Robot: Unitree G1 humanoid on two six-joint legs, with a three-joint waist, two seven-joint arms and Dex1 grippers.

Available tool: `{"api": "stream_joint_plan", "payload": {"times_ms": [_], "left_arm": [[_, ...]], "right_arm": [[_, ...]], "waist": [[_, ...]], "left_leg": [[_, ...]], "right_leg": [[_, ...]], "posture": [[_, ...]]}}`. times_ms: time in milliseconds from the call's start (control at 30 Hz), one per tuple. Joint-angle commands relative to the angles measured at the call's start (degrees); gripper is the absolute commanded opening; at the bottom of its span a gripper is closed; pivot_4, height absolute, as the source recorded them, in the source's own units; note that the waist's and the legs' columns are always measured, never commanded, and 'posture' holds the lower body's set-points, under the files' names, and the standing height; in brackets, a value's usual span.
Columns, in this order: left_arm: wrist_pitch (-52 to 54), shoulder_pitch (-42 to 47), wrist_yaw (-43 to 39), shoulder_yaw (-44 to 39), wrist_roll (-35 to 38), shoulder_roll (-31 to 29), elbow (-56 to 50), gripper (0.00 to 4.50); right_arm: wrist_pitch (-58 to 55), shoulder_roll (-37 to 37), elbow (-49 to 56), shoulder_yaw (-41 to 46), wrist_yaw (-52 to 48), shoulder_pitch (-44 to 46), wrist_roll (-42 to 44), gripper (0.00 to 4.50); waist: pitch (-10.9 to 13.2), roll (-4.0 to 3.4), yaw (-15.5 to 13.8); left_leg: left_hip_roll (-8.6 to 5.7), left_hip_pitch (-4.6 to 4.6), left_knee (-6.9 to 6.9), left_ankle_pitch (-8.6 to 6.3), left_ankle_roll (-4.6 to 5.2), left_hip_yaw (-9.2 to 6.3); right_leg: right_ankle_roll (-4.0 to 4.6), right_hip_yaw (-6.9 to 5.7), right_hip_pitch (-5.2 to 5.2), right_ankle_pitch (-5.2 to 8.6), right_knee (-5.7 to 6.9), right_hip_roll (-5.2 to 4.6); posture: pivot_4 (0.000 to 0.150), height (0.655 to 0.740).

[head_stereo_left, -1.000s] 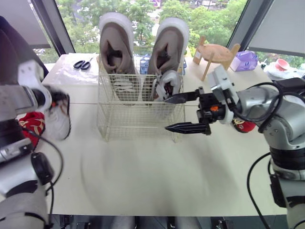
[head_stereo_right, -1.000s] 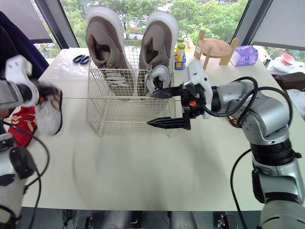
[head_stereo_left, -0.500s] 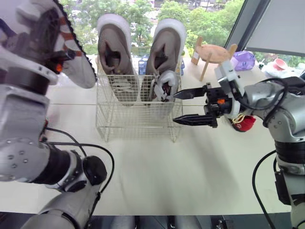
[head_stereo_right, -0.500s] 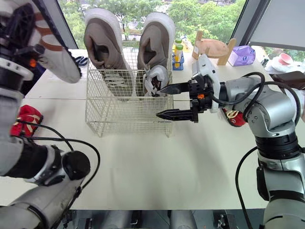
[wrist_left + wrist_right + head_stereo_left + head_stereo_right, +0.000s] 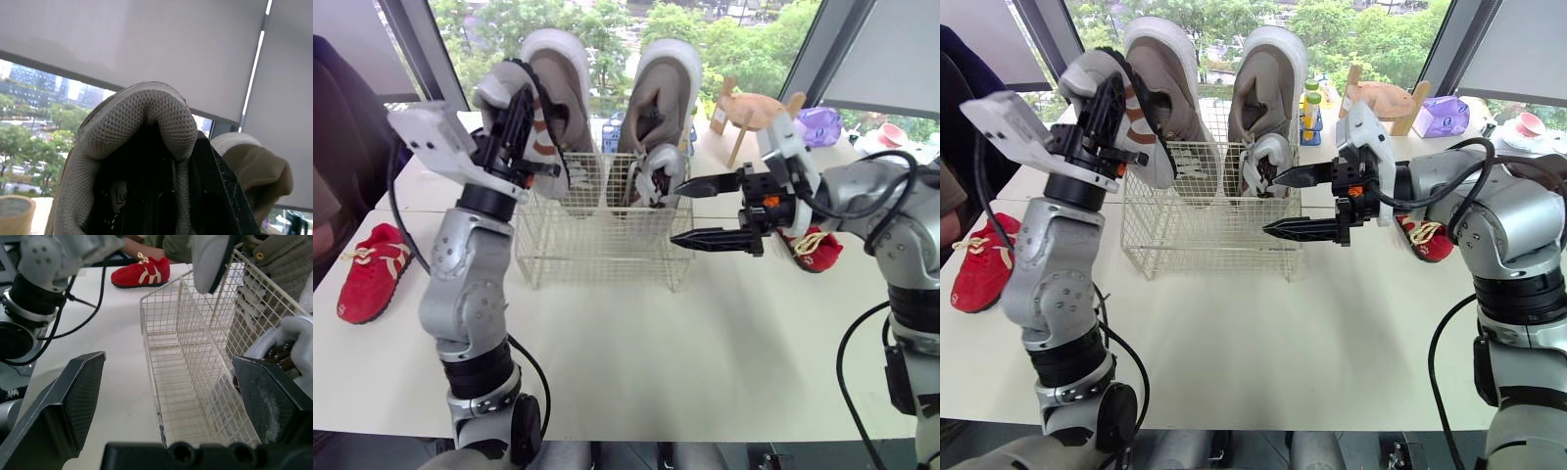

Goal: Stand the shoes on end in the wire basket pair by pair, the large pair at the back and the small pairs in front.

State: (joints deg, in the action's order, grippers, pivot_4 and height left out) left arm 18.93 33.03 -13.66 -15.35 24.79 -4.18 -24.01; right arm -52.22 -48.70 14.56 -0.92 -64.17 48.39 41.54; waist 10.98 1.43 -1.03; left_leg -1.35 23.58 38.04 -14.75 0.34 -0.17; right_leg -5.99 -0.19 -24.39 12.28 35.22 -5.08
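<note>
- The wire basket stands in the middle of the counter, toward its far side.
- The large pair stands on end along the basket's far side, brown with pale soles and rising well above the rim.
- A small grey shoe stands on end in the right part of the basket, just in front of the right large shoe.
- A striped shoe, grey with orange-brown bands, hangs tilted above the basket's left end with its sole turned to the right.
- The left claw pinches the striped shoe, with its black fingers at the shoe's opening.
- The right claw is spread wide and empty, one finger above the other. It sits just right of the basket's right wall, and its upper tip is close to the small grey shoe.
- One red shoe lies on the counter well left of the basket.
- A second red shoe lies to the right, partly behind the right arm.
- A wooden stand sits at the far right of the counter.
</note>
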Motion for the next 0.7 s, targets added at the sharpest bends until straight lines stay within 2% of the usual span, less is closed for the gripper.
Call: {"api": "stream_joint_plan", "payload": {"times_ms": [33,267,433,633,700], "left_arm": [[-6.6,-1.6,-1.5,4.1,-3.9,-0.1,3.7,0.06],[-13.1,-6.7,-1.7,8.6,-5.4,2.9,8.0,0.06],[-14.2,-12.3,-1.7,10.3,-5.8,3.3,8.9,0.06],[-12.7,-14.8,-0.9,10.4,-4.5,2.3,6.9,0.06],[-11.2,-15.2,-1.0,9.8,-2.5,1.7,4.7,0.79]], "right_arm": [[-1.1,-1.4,2.0,3.5,1.0,0.6,1.8,4.5],[-2.7,-1.9,2.9,3.9,2.2,0.5,2.9,4.5],[-2.3,-1.6,2.6,3.1,2.6,0.4,2.6,4.5],[-1.3,-0.9,1.5,1.9,2.2,0.7,1.7,4.5],[-0.9,-0.6,1.0,1.6,2.0,0.7,1.4,4.5]], "waist": [[0.0,0.0,0.0],[0.0,-0.01,-0.2],[0.0,-0.01,0.1],[-0.1,-0.18,0.3],[-0.1,-0.2,0.3]], "left_leg": [[0.0,0.0,0.02,0.0,0.01,0.01],[-0.01,-0.01,0.04,-0.02,0.04,0.0],[0.0,0.0,0.04,-0.05,0.09,0.01],[0.02,-0.01,0.04,-0.08,0.15,0.02],[0.04,-0.01,0.03,-0.09,0.17,0.02]], "right_leg": [[0.0,0.0,0.01,0.0,-0.01,-0.01],[-0.02,0.0,0.04,-0.01,-0.02,-0.03],[-0.04,0.0,0.03,-0.02,-0.03,-0.03],[-0.04,0.0,0.03,-0.02,-0.06,-0.02],[-0.04,0.0,0.03,-0.02,-0.07,0.0]], "posture": [[0.15,0.74],[0.15,0.74],[0.15,0.74],[0.15,0.74],[0.15,0.74]]}}
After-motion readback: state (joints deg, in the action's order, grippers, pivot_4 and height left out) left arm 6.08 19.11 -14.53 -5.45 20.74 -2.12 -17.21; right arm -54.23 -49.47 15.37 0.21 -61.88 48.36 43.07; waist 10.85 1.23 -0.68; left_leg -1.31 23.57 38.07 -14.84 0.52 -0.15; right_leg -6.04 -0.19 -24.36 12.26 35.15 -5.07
